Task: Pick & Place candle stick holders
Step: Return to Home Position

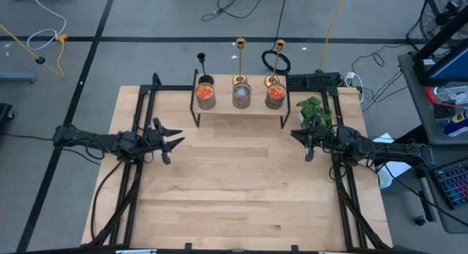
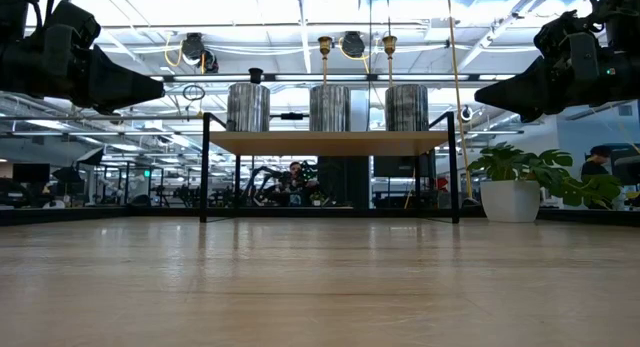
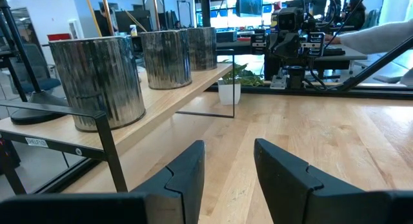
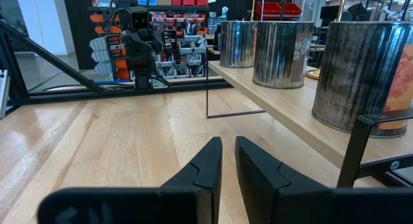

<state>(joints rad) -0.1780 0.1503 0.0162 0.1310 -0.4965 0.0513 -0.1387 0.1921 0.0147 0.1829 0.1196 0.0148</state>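
Wooden table (image 1: 248,192), office (image 2: 110,177) beyond; shelf (image 1: 223,108) at rear; left end effector (image 1: 174,145) wide, right end effector (image 1: 301,145) narrow.

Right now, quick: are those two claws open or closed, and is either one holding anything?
Left gripper: open, holding nothing.
Right gripper: open by only a narrow gap, holding nothing.

We see shelf (image 1: 256,110) at table (image 1: 241,184) back, three candle stick holders on it, plant (image 1: 314,111) beside.
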